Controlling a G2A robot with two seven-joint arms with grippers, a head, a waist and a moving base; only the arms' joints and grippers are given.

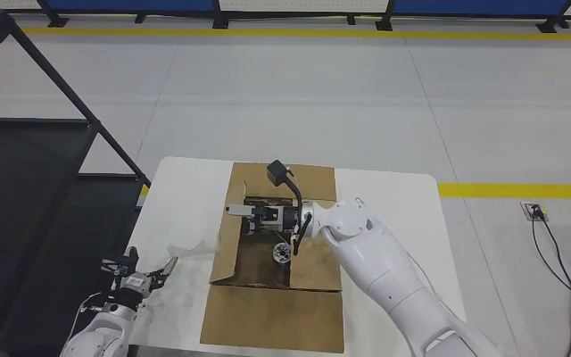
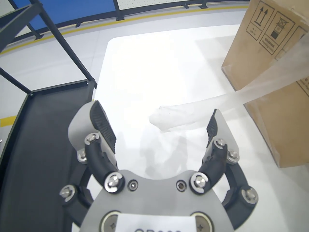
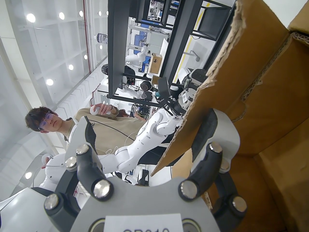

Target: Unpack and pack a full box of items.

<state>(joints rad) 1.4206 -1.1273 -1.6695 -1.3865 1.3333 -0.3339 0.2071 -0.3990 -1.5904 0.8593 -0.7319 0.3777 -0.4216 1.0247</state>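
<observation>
On the white table (image 1: pixel 178 196) the cardboard box (image 1: pixel 268 317) stands upright with its mouth up and flaps spread, its long axis running left to right before the robot. The right arm lies level across the opening, and the right gripper (image 3: pixel 148 119) is spread astride a flap's edge. The left gripper (image 2: pixel 154 108) hovers low near the table's left edge, fingers wide apart, beside a clear plastic sheet (image 2: pixel 193 117).

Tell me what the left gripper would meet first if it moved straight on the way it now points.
Most likely the loose end of the clear plastic sheet, just ahead of the left gripper on the table. The cardboard box stands to one side of that line. Depth is unclear.
</observation>
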